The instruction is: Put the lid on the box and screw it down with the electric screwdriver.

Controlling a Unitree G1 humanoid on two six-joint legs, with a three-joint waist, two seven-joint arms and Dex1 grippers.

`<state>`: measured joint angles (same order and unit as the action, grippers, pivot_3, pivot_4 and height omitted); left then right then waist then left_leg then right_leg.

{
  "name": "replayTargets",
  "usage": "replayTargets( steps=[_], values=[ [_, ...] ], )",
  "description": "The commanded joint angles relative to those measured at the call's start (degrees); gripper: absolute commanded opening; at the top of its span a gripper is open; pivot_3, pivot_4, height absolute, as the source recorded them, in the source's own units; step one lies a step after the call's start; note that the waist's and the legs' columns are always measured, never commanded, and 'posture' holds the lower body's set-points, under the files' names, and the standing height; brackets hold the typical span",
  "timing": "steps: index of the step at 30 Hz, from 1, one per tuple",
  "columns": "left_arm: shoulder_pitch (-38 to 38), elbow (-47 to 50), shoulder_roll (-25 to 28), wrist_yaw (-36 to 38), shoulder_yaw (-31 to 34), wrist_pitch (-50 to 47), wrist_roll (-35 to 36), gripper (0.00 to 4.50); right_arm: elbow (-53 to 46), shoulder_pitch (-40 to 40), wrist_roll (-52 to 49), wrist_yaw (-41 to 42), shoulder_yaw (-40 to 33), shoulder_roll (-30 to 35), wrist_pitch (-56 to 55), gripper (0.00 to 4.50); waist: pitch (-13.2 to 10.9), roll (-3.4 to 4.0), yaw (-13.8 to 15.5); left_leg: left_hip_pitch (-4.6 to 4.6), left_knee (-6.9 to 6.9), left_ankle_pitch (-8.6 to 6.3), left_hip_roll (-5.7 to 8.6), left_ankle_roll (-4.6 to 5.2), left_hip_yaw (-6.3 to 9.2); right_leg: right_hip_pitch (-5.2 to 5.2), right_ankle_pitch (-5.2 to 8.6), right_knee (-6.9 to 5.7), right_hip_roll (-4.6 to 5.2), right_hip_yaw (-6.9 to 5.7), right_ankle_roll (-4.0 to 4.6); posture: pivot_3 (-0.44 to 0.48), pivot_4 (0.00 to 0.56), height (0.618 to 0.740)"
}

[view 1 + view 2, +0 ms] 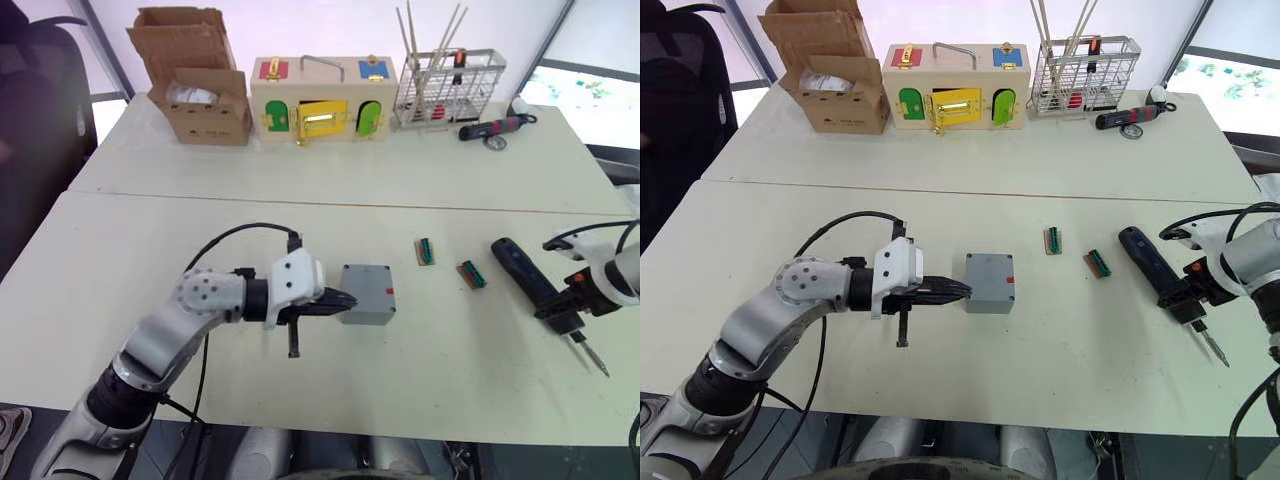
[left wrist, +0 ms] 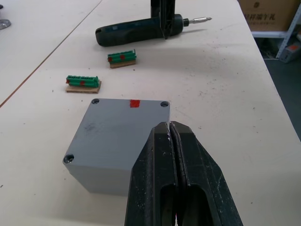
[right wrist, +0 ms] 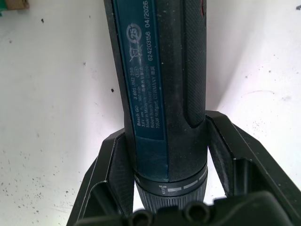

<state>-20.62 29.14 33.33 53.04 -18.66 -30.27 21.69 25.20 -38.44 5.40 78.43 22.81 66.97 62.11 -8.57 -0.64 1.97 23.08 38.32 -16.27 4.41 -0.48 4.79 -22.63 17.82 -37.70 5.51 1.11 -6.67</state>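
Note:
The grey box [image 1: 368, 293] stands mid-table with the lid [image 2: 117, 132] lying flat on top of it; the lid has screw holes at its corners and a red mark at its right edge. My left gripper [image 1: 345, 300] is shut with nothing in it, and its tips rest at the box's left top edge. The electric screwdriver [image 1: 525, 270] lies on the table to the right, with its bit pointing toward the front edge. My right gripper [image 1: 562, 308] is closed around its front end, one finger [image 3: 117, 155] on each side of the barrel.
Two green terminal blocks [image 1: 425, 251] [image 1: 472, 274] lie between the box and the screwdriver. At the back stand a cardboard box [image 1: 200, 95], a wooden box with coloured doors [image 1: 315, 100] and a wire rack [image 1: 445, 85], with a black-and-red hand tool [image 1: 495, 127] beside it.

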Motion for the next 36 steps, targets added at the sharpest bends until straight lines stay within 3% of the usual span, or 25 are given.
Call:
replayTargets(
  steps=[1,17,20,23,28,30,31,33,34,36],
  values=[
    [-0.5,0.6,-0.4,0.2,0.2,1.6,-0.4,0.0,2.1,0.6,1.4,-1.3,2.2,-0.9,-0.1,1.9,0.0,-0.04,0.0,-0.06,0.0,0.0,0.0,0.0,0.0,0.09,0.0,0.05,0.0,0.0,0.01,0.0,0.15,0.74],
    [-0.2,-0.4,0.1,0.8,1.2,2.5,-0.3,0.0,5.5,-2.2,0.4,-0.2,1.4,-2.0,-1.1,1.9,0.2,-0.26,0.0,-0.37,-0.08,-0.06,0.0,0.07,0.0,0.46,-0.02,0.31,0.01,0.02,0.03,0.0,0.15,0.74],
    [-0.9,-1.9,0.5,1.9,2.0,2.7,0.2,0.0,10.2,-10.5,-2.4,-2.7,-5.4,-3.4,1.1,1.9,0.1,-0.17,-0.4,-0.37,-0.1,-0.06,0.0,0.07,-0.02,0.42,-0.02,0.3,0.01,0.04,0.03,0.0,0.15,0.74],
    [-1.8,-4.2,1.1,3.5,3.4,3.2,1.2,0.0,13.7,-18.5,-4.9,-6.8,-11.7,-4.6,3.9,1.9,-0.2,0.83,-1.6,-0.18,-0.13,-0.05,0.07,0.07,-0.18,0.13,-0.07,0.27,0.06,0.15,0.07,0.0,0.15,0.74],
    [-6.6,-11.0,1.3,7.4,6.4,3.6,3.2,0.0,11.5,-27.6,-11.2,-19.0,-32.1,-6.2,18.8,1.9,-0.3,1.02,-1.2,0.66,-0.34,0.05,-0.05,-0.1,-0.27,-1.25,-0.06,-0.39,0.01,0.1,0.05,0.0,0.15,0.74],
    [-8.5,-13.0,0.9,8.4,7.2,3.3,4.0,0.0,4.4,-26.8,-12.8,-22.7,-41.4,-8.4,25.7,1.9,-0.3,1.01,-1.1,0.97,-0.33,0.07,-0.1,-0.13,-0.11,-1.45,-0.05,-0.4,-0.02,-0.04,0.05,0.0,0.15,0.74],
    [-10.1,-14.6,0.5,9.0,7.6,3.0,4.5,0.0,-4.8,-25.1,-14.6,-24.0,-49.7,-12.5,28.1,1.9,-0.3,0.99,-1.1,1.05,-0.3,0.07,-0.1,-0.13,-0.09,-1.5,-0.05,-0.4,-0.02,-0.07,0.06,0.0,0.15,0.74],
    [-13.8,-18.4,-0.6,10.4,8.3,2.1,5.6,0.0,-32.5,-20.1,-18.5,-26.5,-65.2,-26.7,30.3,1.9,-0.3,0.91,-1.4,1.21,-0.14,0.07,-0.07,-0.13,-0.15,-1.55,-0.06,-0.41,0.02,-0.07,0.05,0.0,0.15,0.74],
    [-15.3,-19.8,-0.9,11.4,8.3,1.5,6.1,0.0,-45.6,-17.0,-19.5,-28.4,-69.0,-34.5,30.4,1.9,-0.3,0.93,-1.8,1.24,-0.09,0.09,-0.08,-0.14,-0.2,-1.64,-0.06,-0.47,-0.01,-0.04,0.04,0.0,0.15,0.74],
    [-16.9,-21.5,-0.8,13.3,7.6,1.3,6.0,0.0,-62.8,-14.2,-19.1,-34.0,-72.2,-47.9,28.4,1.9,-0.3,0.94,-2.1,1.27,0.01,0.13,-0.09,-0.18,-0.24,-1.8,-0.07,-0.96,-0.03,0.01,0.02,0.0,0.15,0.74]
  ],
)
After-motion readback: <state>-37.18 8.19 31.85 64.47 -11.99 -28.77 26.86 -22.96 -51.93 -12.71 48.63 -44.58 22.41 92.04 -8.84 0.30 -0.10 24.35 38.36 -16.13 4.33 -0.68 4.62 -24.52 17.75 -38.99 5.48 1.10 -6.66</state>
